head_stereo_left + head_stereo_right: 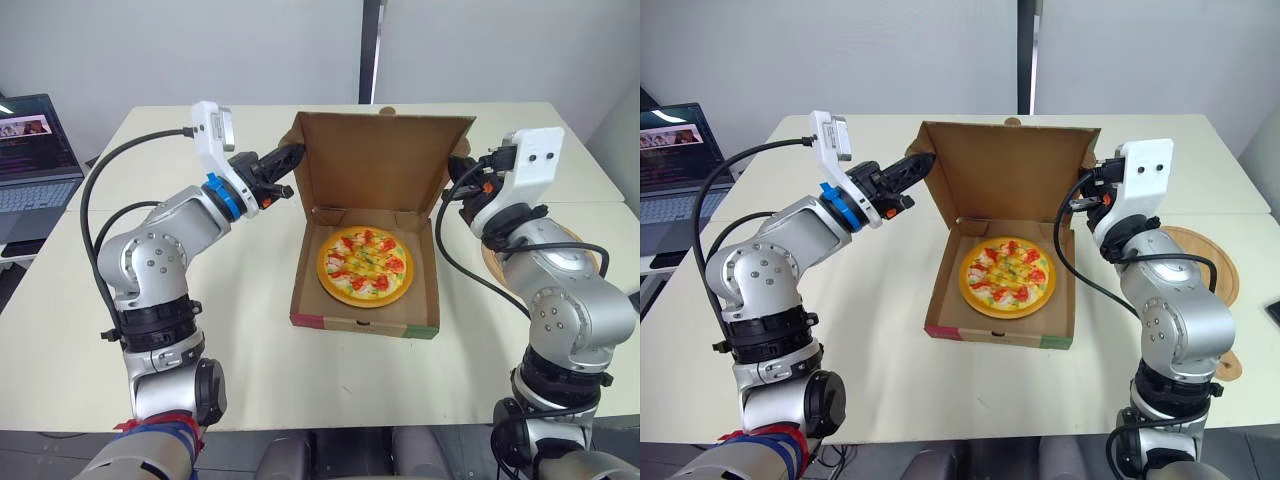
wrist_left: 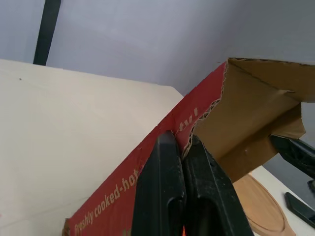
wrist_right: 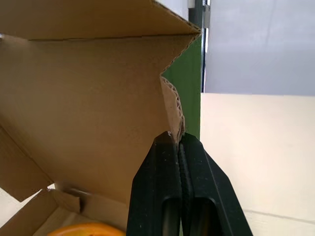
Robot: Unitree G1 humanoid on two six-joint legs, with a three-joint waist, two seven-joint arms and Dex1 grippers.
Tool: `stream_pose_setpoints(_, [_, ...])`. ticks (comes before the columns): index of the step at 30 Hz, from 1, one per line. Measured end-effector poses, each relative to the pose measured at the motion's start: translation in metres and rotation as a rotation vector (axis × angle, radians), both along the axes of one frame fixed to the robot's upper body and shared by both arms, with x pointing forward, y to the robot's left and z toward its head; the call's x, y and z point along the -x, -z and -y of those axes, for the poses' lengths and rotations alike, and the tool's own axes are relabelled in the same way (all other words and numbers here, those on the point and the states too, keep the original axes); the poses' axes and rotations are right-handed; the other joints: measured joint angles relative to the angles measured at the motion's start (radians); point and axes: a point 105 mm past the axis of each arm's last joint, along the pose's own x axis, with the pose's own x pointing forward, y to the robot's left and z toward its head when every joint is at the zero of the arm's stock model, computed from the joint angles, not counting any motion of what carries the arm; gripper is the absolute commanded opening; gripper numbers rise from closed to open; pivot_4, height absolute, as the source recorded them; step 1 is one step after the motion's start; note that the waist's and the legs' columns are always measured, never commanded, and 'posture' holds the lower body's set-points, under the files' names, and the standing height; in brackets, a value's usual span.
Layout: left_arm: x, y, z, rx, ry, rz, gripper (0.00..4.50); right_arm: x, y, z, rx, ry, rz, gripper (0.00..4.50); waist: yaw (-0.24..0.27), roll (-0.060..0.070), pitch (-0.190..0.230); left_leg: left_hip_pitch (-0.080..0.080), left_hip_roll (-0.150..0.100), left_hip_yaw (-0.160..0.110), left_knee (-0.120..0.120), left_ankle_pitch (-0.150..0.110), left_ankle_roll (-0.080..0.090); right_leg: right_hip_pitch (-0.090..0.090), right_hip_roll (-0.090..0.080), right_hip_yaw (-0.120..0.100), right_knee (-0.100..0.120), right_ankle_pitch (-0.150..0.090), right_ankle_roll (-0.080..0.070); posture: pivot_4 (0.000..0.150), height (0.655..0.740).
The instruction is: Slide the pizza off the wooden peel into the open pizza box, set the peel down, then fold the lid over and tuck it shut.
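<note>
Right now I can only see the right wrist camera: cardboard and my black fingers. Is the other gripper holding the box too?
Observer: Yes. The left gripper is shut on the left edge of the lid, opposite your right gripper.
Operator: Where is the wooden peel?
Observer: The peel lies flat on the table by the robot's right arm, apart from the box.
Operator: Is the whole pizza inside?
Observer: Yes, the pizza lies whole in the base of the box, and the lid stands open above it.
</note>
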Motion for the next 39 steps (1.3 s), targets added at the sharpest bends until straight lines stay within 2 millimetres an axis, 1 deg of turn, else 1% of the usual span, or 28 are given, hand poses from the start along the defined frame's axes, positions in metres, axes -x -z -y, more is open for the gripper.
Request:
stream_pose_setpoints(5, [0.008,0.007,-0.002,0.041,0.013,-0.018,0.00,0.009,0.004,-0.001,-0.010,0.004,-0.009,0.05,0.001,0.000,0.000,0.001,0.000,0.000,0.000,0.000,0.000,0.001,0.000,0.000,0.000,0.000,0.000,0.150,0.7400])
stream_pose_setpoints(14, [0.018,0.014,0.001,0.136,0.044,-0.091,0.00,0.020,0.012,0.001,0.011,-0.011,-0.034,0.05,0.006,0.000,0.000,0.001,0.000,0.000,0.000,0.000,0.000,0.001,0.000,0.000,0.000,0.000,0.000,0.150,0.7400])
stream_pose_setpoints(19, [0.026,0.023,0.000,0.169,0.058,-0.138,0.00,0.030,0.021,0.000,0.013,-0.030,-0.054,0.05,0.006,0.000,0.000,0.002,0.000,0.001,0.000,0.000,0.000,0.002,0.000,0.000,0.000,0.000,0.000,0.150,0.7400])
stream_pose_setpoints(23, [0.034,0.032,-0.002,0.164,0.064,-0.158,0.00,0.035,0.027,-0.001,0.014,-0.035,-0.063,0.05,0.006,0.000,0.000,0.003,0.000,0.001,0.000,0.000,0.000,0.002,0.001,0.000,0.000,0.000,-0.001,0.150,0.7400])
stream_pose_setpoints(28, [0.045,0.049,-0.004,0.138,0.053,-0.188,0.00,0.044,0.040,-0.002,0.026,-0.033,-0.071,0.05,0.006,-0.001,-0.001,0.004,0.001,0.001,-0.001,0.000,0.000,0.003,0.001,0.000,-0.001,-0.001,-0.001,0.150,0.7400])
stream_pose_setpoints(39, [0.064,0.065,-0.005,0.105,0.025,-0.212,0.00,0.059,0.060,0.001,0.054,-0.015,-0.065,0.05,0.008,-0.001,-0.003,0.004,0.001,0.001,-0.001,0.000,0.000,0.005,0.001,0.000,-0.001,-0.001,-0.001,0.150,0.7400])
